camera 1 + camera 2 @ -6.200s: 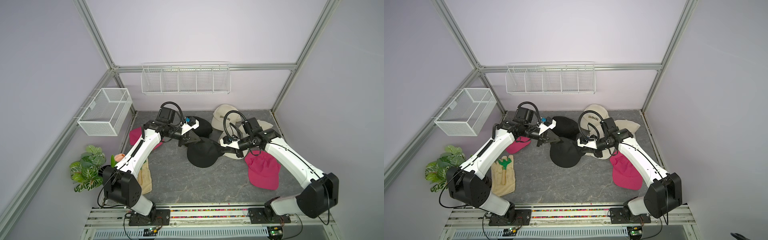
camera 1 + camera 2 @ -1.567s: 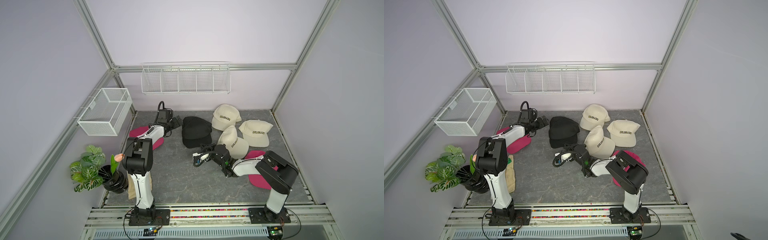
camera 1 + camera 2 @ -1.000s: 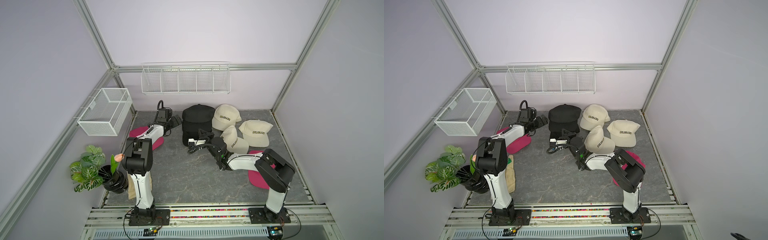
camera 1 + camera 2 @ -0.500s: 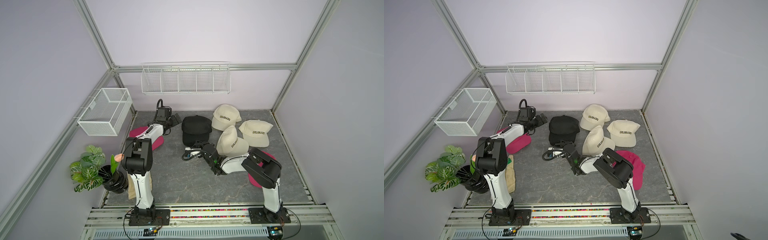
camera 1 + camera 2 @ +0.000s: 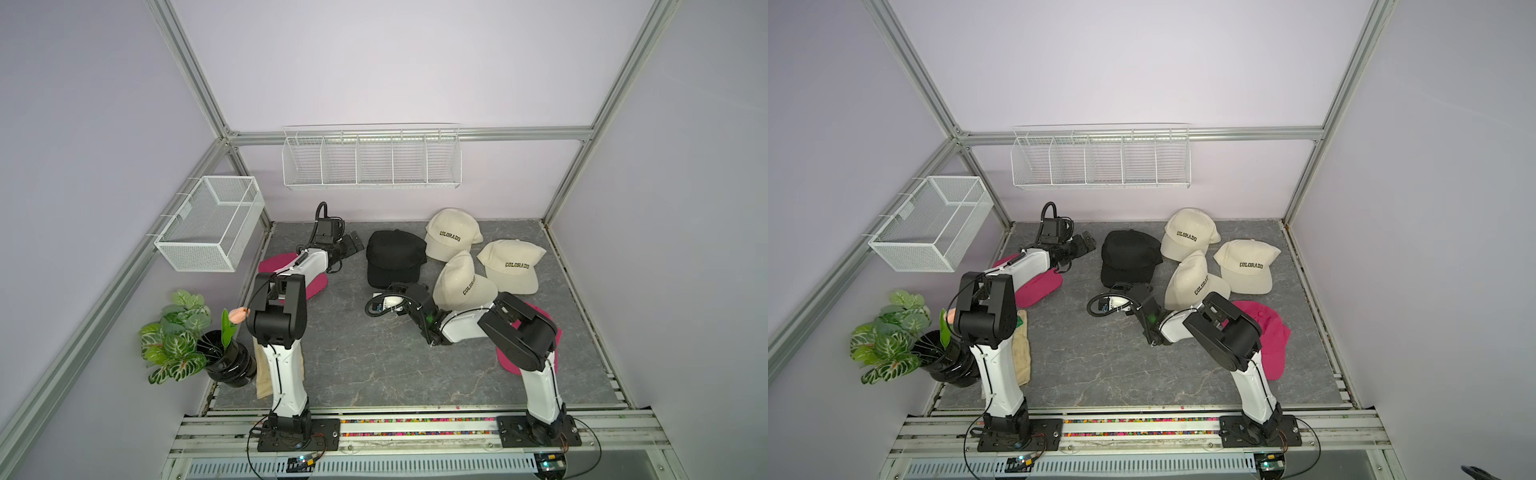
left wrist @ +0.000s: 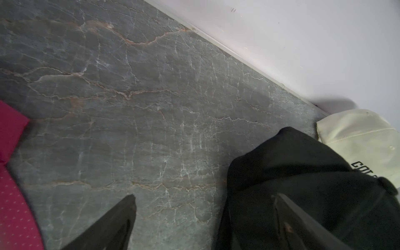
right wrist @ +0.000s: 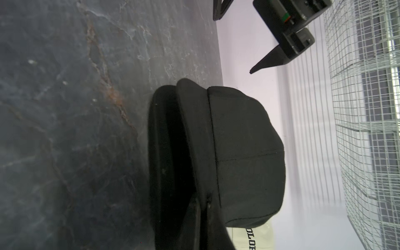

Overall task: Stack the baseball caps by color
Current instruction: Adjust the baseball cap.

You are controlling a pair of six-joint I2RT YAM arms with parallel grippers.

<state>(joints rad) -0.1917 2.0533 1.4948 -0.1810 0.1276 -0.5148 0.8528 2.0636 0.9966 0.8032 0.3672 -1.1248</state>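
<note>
In both top views, black baseball caps (image 5: 395, 257) (image 5: 1129, 255) lie piled at the back middle. My right gripper (image 5: 411, 287) (image 5: 1140, 289) is shut on the top cap's brim; in the right wrist view the pinch (image 7: 202, 203) is at the brim's edge. Three cream "COLORADO" caps (image 5: 451, 237) (image 5: 509, 266) (image 5: 463, 284) lie to the right. One pink cap (image 5: 282, 266) lies partly under my left arm, another pink cap (image 5: 1271, 332) under my right arm. My left gripper (image 5: 353, 245) (image 6: 203, 199) is open and holds nothing, just left of the black caps (image 6: 303, 173).
A wire basket (image 5: 212, 224) hangs on the left wall and a wire shelf (image 5: 370, 158) on the back wall. A potted plant (image 5: 183, 336) and a beige cloth (image 5: 262, 374) sit at the front left beside the left arm's base.
The right gripper has brought the raised black cap down onto the black pile. The left arm has moved down and aside, and its gripper has opened.
</note>
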